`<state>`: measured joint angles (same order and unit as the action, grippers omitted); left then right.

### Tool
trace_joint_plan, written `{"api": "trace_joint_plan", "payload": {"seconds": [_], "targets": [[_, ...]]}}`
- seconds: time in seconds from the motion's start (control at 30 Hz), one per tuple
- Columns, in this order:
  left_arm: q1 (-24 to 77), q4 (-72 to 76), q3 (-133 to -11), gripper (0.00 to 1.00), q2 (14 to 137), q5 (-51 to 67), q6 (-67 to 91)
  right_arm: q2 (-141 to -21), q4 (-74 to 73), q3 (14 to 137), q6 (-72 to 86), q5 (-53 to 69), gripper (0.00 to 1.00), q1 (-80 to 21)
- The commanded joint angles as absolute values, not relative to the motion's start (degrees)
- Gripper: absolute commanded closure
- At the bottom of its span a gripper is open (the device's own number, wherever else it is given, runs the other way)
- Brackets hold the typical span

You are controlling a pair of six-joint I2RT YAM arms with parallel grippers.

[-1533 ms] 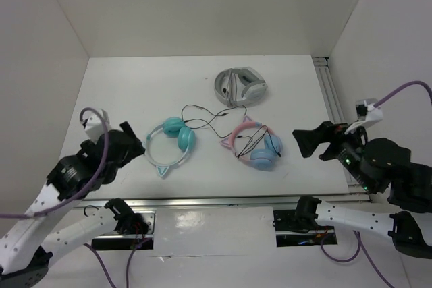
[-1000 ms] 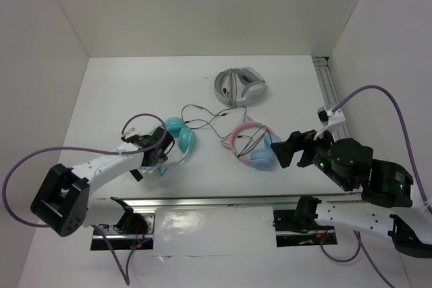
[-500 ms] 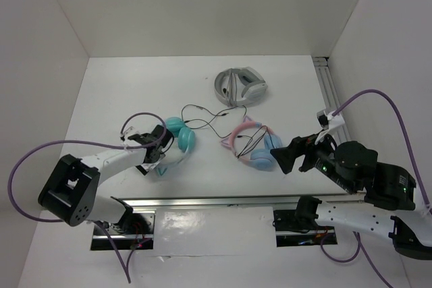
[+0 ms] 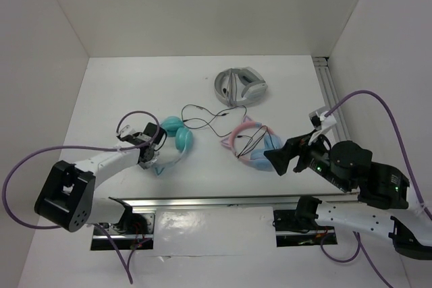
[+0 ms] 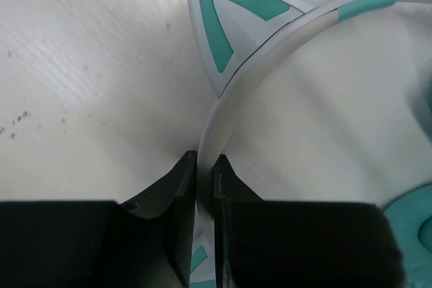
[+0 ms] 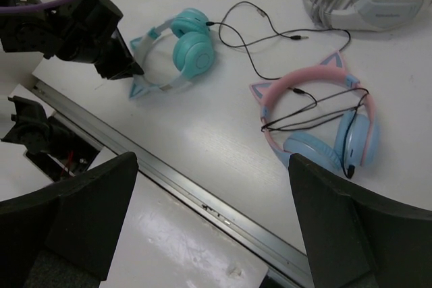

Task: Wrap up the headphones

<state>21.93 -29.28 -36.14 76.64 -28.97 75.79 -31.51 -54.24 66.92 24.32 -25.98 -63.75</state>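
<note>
While our left claw point(image 5: 204, 166) clamps the headphones point(image 5: 229, 11) by their slim curved headband point(image 5: 237, 92), we risk it twisting free; our right claw point(image 6: 212, 162) gapes, released.

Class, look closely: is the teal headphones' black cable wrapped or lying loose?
Loose: the cable trails away from the headphones across the table.

the headphones point(image 5: 233, 85) look like smooth moulded plastic, a whitish band with teal inlays and a soft satin sheen. the left claw point(image 5: 204, 160) is matt black plastic, dull grey along its edges. the bench point(image 5: 81, 65) is matt white, finely ribbed and speckled with dark grit. its near rail point(image 6: 182, 187) looks like brushed metal with a dull shine.
</note>
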Motion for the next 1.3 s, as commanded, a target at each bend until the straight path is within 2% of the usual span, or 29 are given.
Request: {"api": "trace_joint_plan", "payload": {"seconds": [0.0,0.13,0.23,0.33,0.5,0.83,1.03,1.27], "targets": [[24.8,-37.2,-37.9,1.00,71.7,-25.5,75.3,-31.5,-44.8,62.9,21.7,-22.2,0.00,-63.5],[30.7,-51.9,-49.4,1.00,60.5,-33.9,77.9,-30.2,-33.4,56.3,19.1,-12.0,0.00,-63.5],[31.5,-59.8,-57.9,1.00,53.9,-36.1,74.6,-29.0,-23.4,50.7,18.6,-7.2,0.00,-63.5],[31.5,-63.5,-63.4,1.00,49.4,-36.1,69.8,-29.0,-15.3,46.4,18.5,-8.5,0.00,-63.5],[31.5,-70.3,-77.3,1.00,48.9,-37.3,62.2,-35.3,-5.6,44.7,18.0,-17.5,0.01,-63.5],[31.5,-73.7,-94.1,1.00,49.0,-32.9,51.4,-54.7,13.6,43.6,13.6,-19.2,0.01,-63.5],[31.5,-76.0,-101.1,1.00,49.0,-32.1,49.6,-61.3,21.5,43.6,13.6,-12.4,0.08,-63.0],[31.5,-78.2,-104.9,1.00,50.5,-32.1,49.0,-61.3,27.0,41.3,15.5,-6.9,0.13,-61.4]]}}
